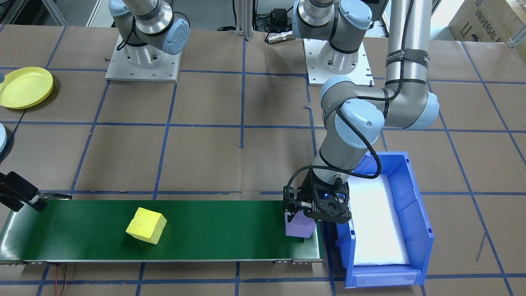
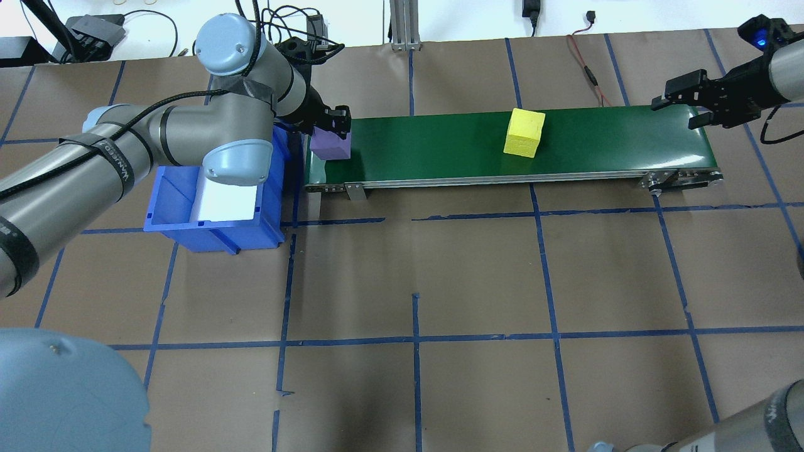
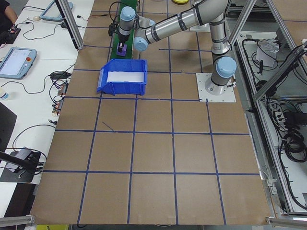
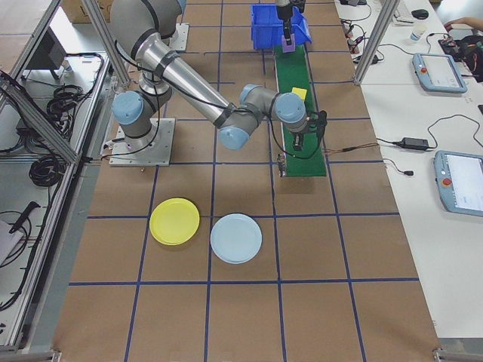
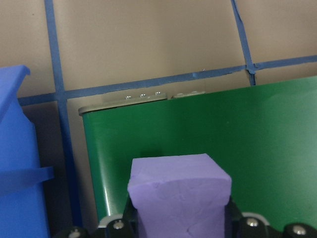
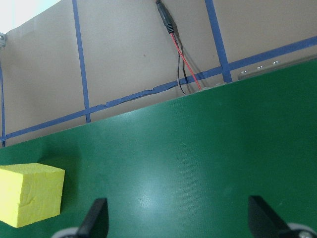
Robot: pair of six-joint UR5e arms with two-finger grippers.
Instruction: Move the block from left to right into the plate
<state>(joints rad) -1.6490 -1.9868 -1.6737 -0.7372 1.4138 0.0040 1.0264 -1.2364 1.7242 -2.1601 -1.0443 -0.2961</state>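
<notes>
The left gripper is clamped on a purple foam block at the end of the green conveyor belt nearest the blue bin. A yellow block rests on the belt between the two grippers. The right gripper hovers over the opposite belt end with its fingers spread and nothing between them; the yellow plate lies on the table, well apart from the belt.
</notes>
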